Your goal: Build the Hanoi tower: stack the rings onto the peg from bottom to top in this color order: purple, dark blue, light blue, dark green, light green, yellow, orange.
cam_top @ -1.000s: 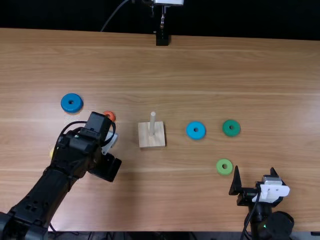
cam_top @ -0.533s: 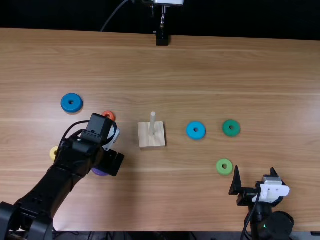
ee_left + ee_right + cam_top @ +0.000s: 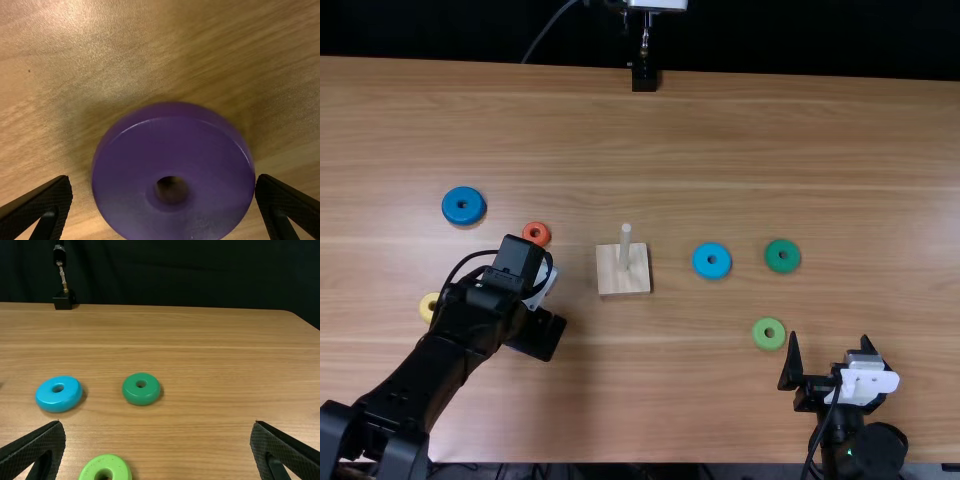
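purple ring (image 3: pixel 125 170) lies on the worktop (image 3: pixel 740 150) — i see my left tool (image 3: pixel 542 285) wide, a finger either side of it — my right tool (image 3: pixel 829 336) wide too.

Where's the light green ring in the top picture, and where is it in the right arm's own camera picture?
Top view: the light green ring lies close to the right gripper.
Right wrist view: it is the ring nearest the gripper.
Shared landmark: the dark green ring, lying farther from the right gripper in both.

L wrist vw's btm edge cuts prpl ring (image 3: pixel 172 145); R's, lt grn ring (image 3: pixel 100 463).
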